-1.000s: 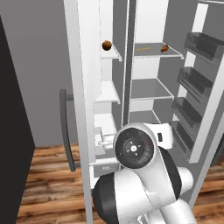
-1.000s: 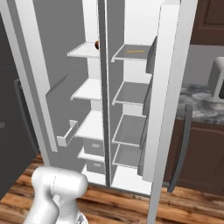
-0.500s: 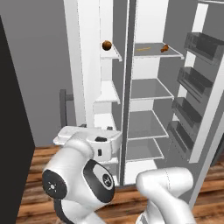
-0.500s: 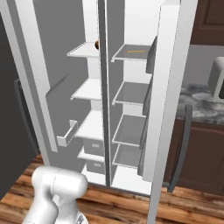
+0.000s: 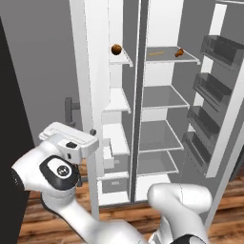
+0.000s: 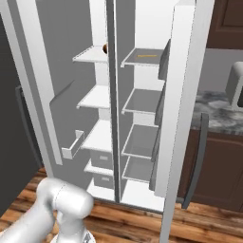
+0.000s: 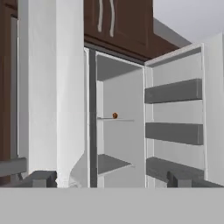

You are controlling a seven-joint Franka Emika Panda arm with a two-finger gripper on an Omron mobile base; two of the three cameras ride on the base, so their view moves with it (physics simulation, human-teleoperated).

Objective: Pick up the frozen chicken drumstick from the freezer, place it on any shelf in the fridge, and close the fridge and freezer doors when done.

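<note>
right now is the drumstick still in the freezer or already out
Already out: the frozen chicken drumstick sits on the top grey shelf of the fridge, right of the divider, with both doors open.

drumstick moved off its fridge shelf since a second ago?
No. The drumstick sits on the same top fridge shelf, right of the centre divider, as before.
</note>
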